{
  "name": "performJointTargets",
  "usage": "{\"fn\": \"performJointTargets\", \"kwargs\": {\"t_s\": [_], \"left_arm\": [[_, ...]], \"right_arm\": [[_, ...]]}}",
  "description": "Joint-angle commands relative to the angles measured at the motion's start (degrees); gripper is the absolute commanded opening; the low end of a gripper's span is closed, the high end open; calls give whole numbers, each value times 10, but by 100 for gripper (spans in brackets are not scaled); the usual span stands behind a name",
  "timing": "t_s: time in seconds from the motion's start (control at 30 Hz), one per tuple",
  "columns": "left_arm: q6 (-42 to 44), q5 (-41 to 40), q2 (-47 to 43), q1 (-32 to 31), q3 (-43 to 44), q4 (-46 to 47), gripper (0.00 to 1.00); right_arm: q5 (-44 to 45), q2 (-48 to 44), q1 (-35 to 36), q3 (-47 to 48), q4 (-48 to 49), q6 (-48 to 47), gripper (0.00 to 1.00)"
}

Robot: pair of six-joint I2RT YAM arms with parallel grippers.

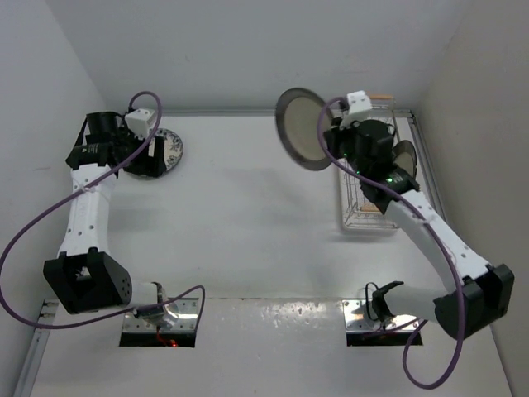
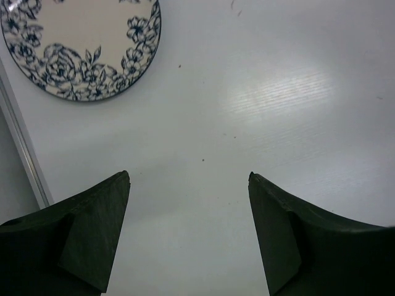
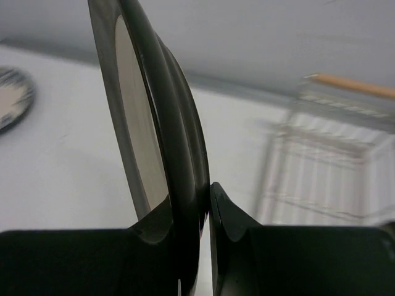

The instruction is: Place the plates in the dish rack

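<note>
My right gripper (image 1: 332,137) is shut on the rim of the cream plate with the grey-brown rim (image 1: 301,128) and holds it on edge in the air, left of the dish rack (image 1: 364,217). In the right wrist view the plate (image 3: 139,135) stands upright between the fingers of that gripper (image 3: 200,197), with the white wire rack (image 3: 321,166) to its right. A dark-rimmed plate (image 1: 405,155) stands in the rack, partly hidden by my arm. The blue floral plate (image 1: 171,149) lies flat at the far left. My left gripper (image 2: 189,176) is open and empty, just short of the floral plate (image 2: 80,49).
The rack's wooden handle (image 1: 382,98) is at its far end, close to the back wall. White walls close the table on the left, back and right. A metal strip (image 2: 24,154) runs along the table's left edge beside the floral plate.
</note>
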Motion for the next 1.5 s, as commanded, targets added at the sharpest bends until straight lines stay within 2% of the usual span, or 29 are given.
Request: {"fn": "performJointTargets", "kwargs": {"t_s": [0.0,0.03,0.13,0.27,0.43,0.57,0.8,0.93,1.23,1.47], "left_arm": [[-20,-22,-12,16,-21,14,82],[-20,-22,-12,16,-29,19,82],[-20,-22,-12,23,-43,19,82],[-20,-17,-12,28,-48,25,82],[-25,-12,-7,28,-48,25,82],[-25,-12,-1,28,-53,25,82],[-25,-12,-1,28,-58,25,82],[-25,-17,-1,28,-64,25,82],[-25,-17,-1,28,-64,25,82],[-25,-22,-1,28,-64,25,82]], "right_arm": [[131,-66,-32,56,69,-79,0],[166,-71,-49,57,64,-128,0],[246,-82,-74,54,48,-190,0],[301,-84,-98,20,34,-210,0],[331,-101,-121,-49,43,-185,0],[319,-99,-142,-76,52,-159,0],[260,-83,-200,-98,4,-53,0],[229,-77,-211,-111,-9,-30,0],[185,-59,-232,-108,-31,2,0],[203,-44,-227,-108,-39,-41,0]]}}
